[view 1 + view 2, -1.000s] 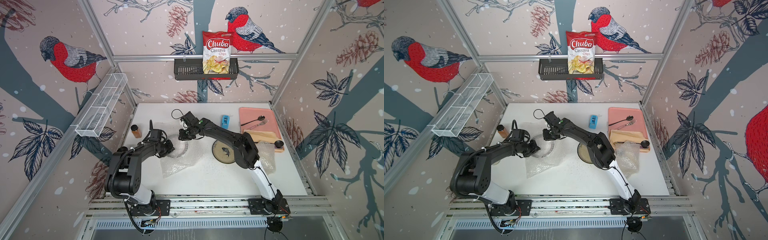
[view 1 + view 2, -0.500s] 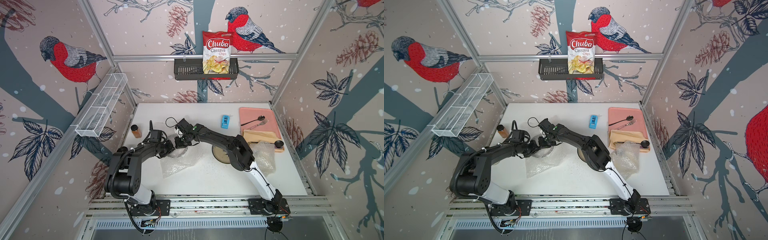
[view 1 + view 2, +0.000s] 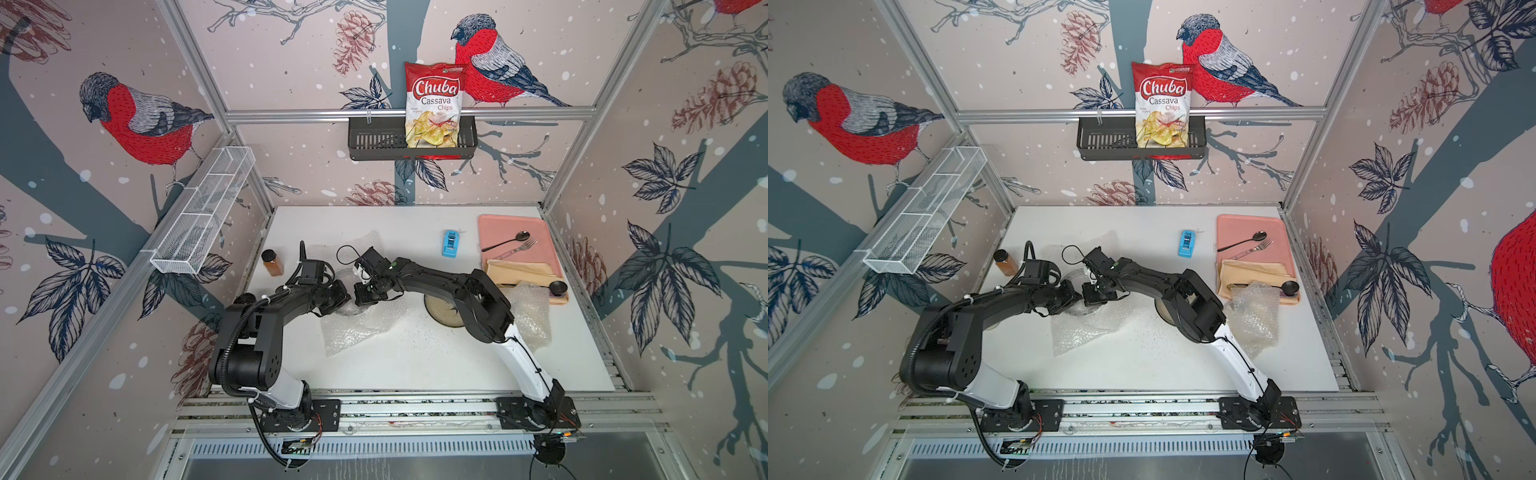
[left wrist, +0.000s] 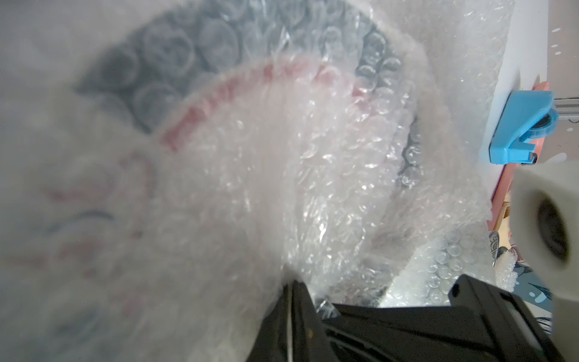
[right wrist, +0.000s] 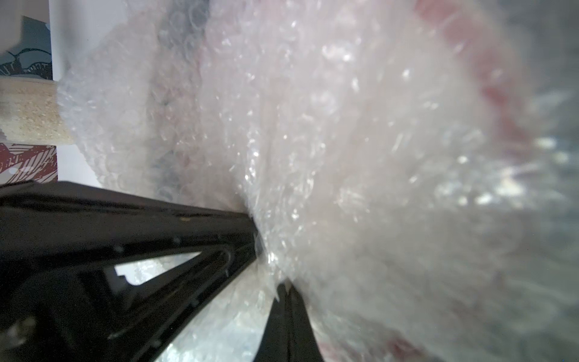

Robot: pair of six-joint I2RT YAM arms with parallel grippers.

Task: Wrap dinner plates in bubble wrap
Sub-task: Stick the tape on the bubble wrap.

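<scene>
Since the earlier frames, the right end effector (image 3: pixel 362 296) had travelled toward the left end effector (image 3: pixel 341 297) and closed, so that the two stood almost touching over one bundle. Both wrist views showed each pair of jaws pinched shut on a gathered fold of the bubble wrap (image 3: pixel 353 332). The film rose directly from between the fingertips of the left end effector (image 4: pixel 293 282) and of the right end effector (image 5: pixel 283 288).

The white-centred plate (image 4: pixel 175 40), with its dark rim and red band, lay directly ahead of both end effectors and was seen only through the film, so it was at least partly covered. A loose tail of the sheet trailed flat on the tabletop (image 3: pixel 415 365), on the near side of the end effectors. This wrap was therefore judged to be in progress: folds gathered, ends not yet tucked.

The tan plate (image 3: pixel 442 313) sat bare under the right arm, well behind its end effector, and remained to be wrapped. A second crumpled wrap bundle (image 3: pixel 530 316) lay farther out along that side. Whether it enclosed a plate could not be told.
</scene>
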